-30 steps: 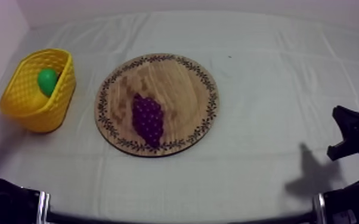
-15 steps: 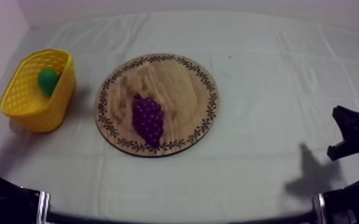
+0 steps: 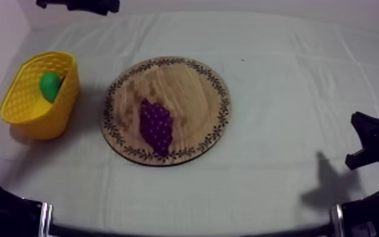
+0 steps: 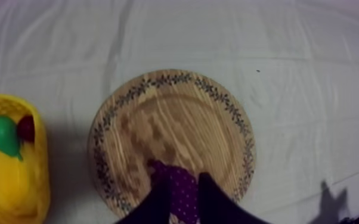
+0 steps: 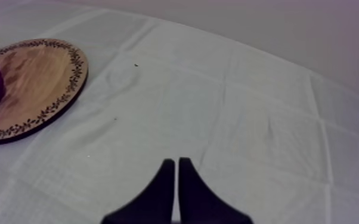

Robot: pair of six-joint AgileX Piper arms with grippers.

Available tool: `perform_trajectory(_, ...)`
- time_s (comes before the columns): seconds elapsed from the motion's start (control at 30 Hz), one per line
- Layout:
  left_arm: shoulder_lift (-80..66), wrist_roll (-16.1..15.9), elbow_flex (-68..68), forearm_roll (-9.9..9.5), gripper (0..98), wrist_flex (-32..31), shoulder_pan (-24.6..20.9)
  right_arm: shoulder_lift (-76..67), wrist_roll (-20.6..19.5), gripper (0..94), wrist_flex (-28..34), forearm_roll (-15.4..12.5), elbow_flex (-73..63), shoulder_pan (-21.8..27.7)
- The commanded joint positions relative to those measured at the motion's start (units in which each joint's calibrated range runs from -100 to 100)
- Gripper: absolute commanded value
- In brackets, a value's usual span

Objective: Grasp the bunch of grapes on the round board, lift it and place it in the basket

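The purple bunch of grapes (image 3: 156,125) lies on the near left part of the round wooden board (image 3: 186,82). The yellow basket (image 3: 25,104) stands left of the board with a green pear (image 3: 50,85) in it. My left arm (image 3: 79,5) comes in at the far upper left. From high above, my left gripper (image 4: 183,177) is open, and the grapes (image 4: 180,187) show between its fingers. My right gripper (image 5: 176,159) is shut on nothing over bare cloth, right of the board (image 5: 33,77). It sits low at the right edge (image 3: 369,142).
Besides the pear (image 4: 3,134), the basket (image 4: 3,184) holds a small red fruit (image 4: 27,128). The grey-white cloth (image 3: 293,94) stretches bare to the right of the board. A wall rises behind the table.
My left arm has come into the top view at the far upper left. Grapes, board, basket and right arm stay where they were.
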Motion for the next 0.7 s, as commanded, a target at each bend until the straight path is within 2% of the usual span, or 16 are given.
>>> perform_trajectory(0.0, -0.4, 1.0, 1.5, 0.8, 43.5, 0.3, 0.1, 0.0, 0.0, 0.4, 0.0, 0.0, 0.0, 0.0)
perform_trajectory(0.13, -1.2, 1.3, 4.2, 2.65, 62.5, 1.1, 0.1, 0.0, 0.0, 0.4, 0.0, 0.0, 0.0, 0.0)
perform_trajectory(0.23, -1.5, 1.4, 5.2, 3.72, 69.7, 2.6, 0.3, 0.0, 0.0, 0.4, 0.0, 0.0, 0.0, 0.0)
perform_trajectory(0.47, -1.1, 2.1, 10.4, 6.13, 75.1, 5.1, 1.4, 0.0, 0.0, 0.4, 0.0, 0.0, 0.0, 0.0)
perform_trajectory(0.67, 1.6, 3.2, 15.4, 7.96, 77.2, 4.2, 2.2, 0.0, 0.0, 0.4, 0.0, 0.0, 0.0, 0.0)
